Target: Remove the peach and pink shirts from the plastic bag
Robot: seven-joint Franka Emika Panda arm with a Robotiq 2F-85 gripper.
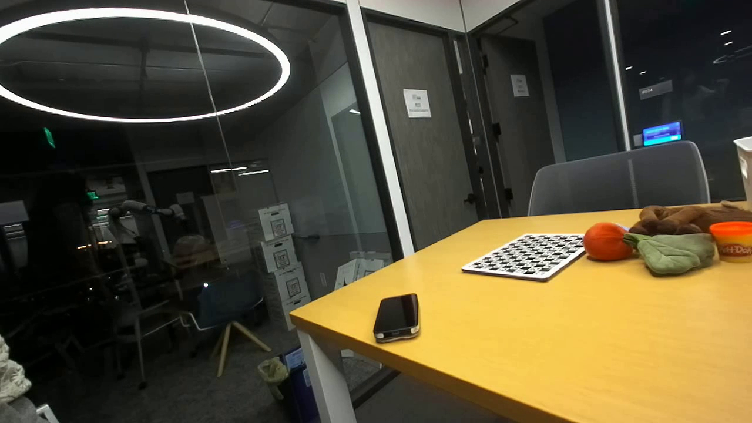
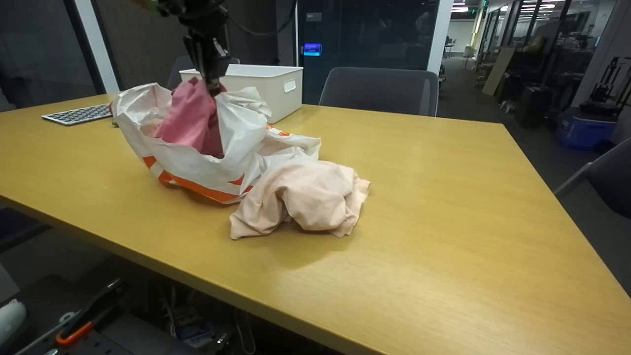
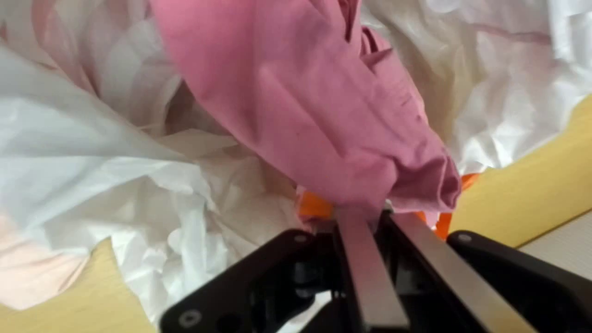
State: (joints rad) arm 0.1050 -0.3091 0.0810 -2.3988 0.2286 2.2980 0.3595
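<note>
the pink shirt, all creases, seems partly inside the bag.

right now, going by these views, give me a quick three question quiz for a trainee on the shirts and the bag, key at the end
1. True or false: the peach shirt lies on the table, outside the plastic bag.
2. What does the gripper hold? A: the peach shirt. B: the white box. C: the pink shirt.
3. Which shirt is not yet fully out, and how can you tell?

Key: 1. True. 2. C. 3. The pink shirt; its lower part is inside the plastic bag.
</note>
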